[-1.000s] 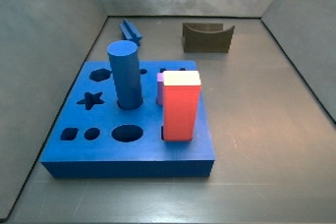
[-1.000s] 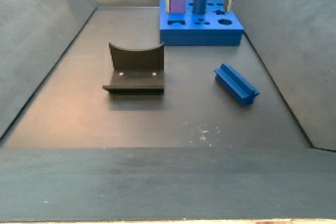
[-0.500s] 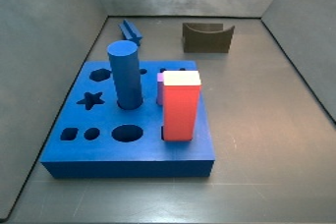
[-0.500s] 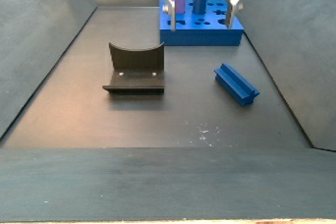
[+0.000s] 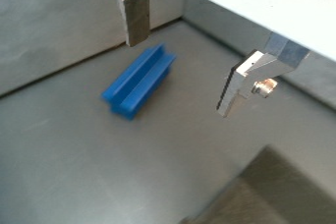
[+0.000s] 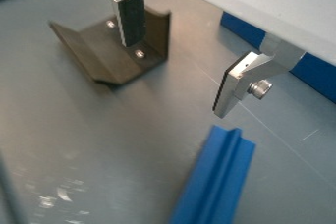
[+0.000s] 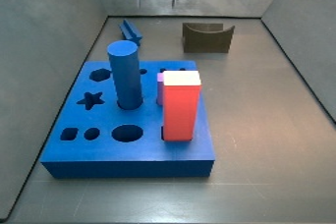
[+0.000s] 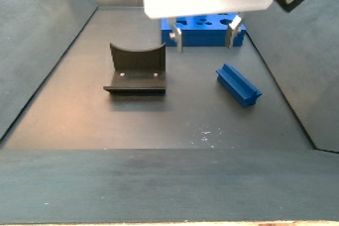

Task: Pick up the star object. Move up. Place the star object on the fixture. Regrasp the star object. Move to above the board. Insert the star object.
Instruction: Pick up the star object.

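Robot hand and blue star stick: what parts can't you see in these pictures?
- The gripper: a side view shows only its fingers; the big white camera body covers the rest, and the arm runs off the top edge.
- The board: the same body hides its upper part, pegs included.
- The star object: the tall blue cylinder partly covers it in a side view.
- The star object's star-shaped end: too small to make out clearly in a side view.

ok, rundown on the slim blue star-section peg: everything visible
The slim blue star-section peg is a ridged bar of matte, plastic-looking material. It lies flat on the dark floor, untouched, beside the dark notched fixture and apart from the blue board. In a wrist view its grooved length lies below the open, empty gripper.
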Motion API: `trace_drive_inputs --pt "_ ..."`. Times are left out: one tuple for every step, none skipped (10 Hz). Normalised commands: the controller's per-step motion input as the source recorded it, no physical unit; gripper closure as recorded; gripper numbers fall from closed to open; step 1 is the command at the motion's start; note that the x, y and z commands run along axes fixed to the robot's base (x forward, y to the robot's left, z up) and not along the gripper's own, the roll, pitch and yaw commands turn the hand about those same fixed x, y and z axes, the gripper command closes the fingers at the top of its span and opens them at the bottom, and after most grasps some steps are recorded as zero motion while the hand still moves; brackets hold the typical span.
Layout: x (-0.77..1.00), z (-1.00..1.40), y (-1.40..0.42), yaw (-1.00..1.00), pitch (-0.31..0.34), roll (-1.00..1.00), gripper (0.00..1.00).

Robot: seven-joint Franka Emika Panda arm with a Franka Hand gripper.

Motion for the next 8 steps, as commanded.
trace_drive_inputs --pt "-0.51 -1.0 -0.08 0.29 0.0 0.0 0.0" --pt "-0.59 -1.0 0.02 0.27 -0.029 0.0 0.0" --pt "-0.61 -0.97 0.07 0.26 -0.043 -0.02 0.0" --pt "-0.46 -0.72 0.0 0.27 -0.119 -0.1 0.0" --pt "-0.39 -0.61 0.0 0.23 -0.194 -0.1 0.0" --pt "-0.3 -0.59 0.0 0.24 -0.234 -0.1 0.0" --pt "-0.18 -0.76 0.0 0.22 -0.197 -0.05 0.0" --pt "-0.2 -0.76 0.0 0.19 -0.196 -0.06 0.0"
